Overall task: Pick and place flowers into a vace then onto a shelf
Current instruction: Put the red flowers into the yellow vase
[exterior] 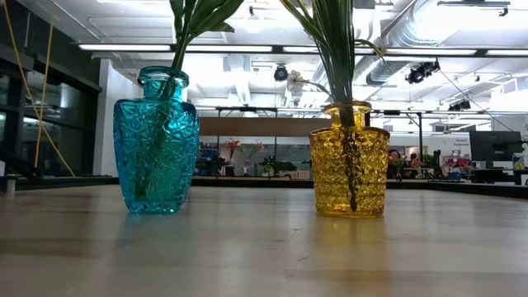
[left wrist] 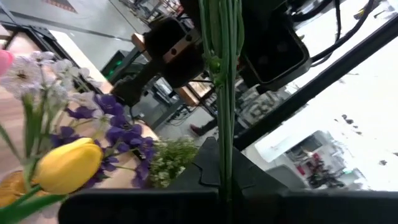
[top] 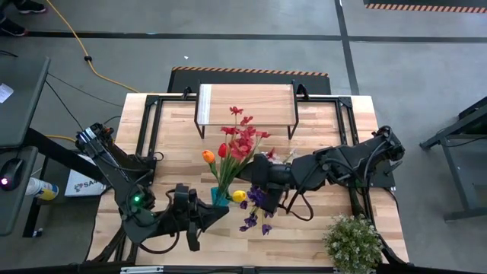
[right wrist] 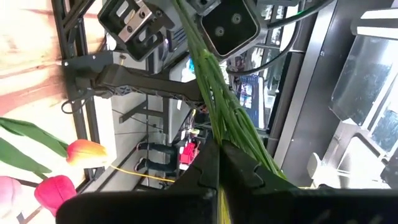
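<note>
A teal vase (exterior: 157, 140) and a yellow vase (exterior: 349, 161) stand on the table, each with green stems rising from its mouth. Seen from above, the flowers (top: 240, 144) spread over them: red sprays, an orange tulip (top: 208, 156), a yellow tulip (top: 239, 195) and purple blooms (top: 255, 209). My left gripper (top: 226, 212) comes from the near left and my right gripper (top: 256, 181) from the right, each shut on green stems above the vases. Which vase those stems stand in is hidden. The shelf (top: 245, 105) stands at the table's far side. My left gripper pinches a few thin green stems (left wrist: 224, 124) between its two fingers, which lie level and across them. The stems run on past the fingers toward the right gripper, clear of the table here. My right gripper pinches a thicker bundle of green stems (right wrist: 227, 121) between its two fingers, coming nearly level from the table's right. The bundle runs on from the fingers toward the left arm's wrist.
A bushy pale-green potted plant (top: 352, 242) sits at the near right corner. Black frame rails (top: 152, 129) run along both sides of the tabletop. A yellow cable (top: 91, 65) lies on the floor beyond the far left.
</note>
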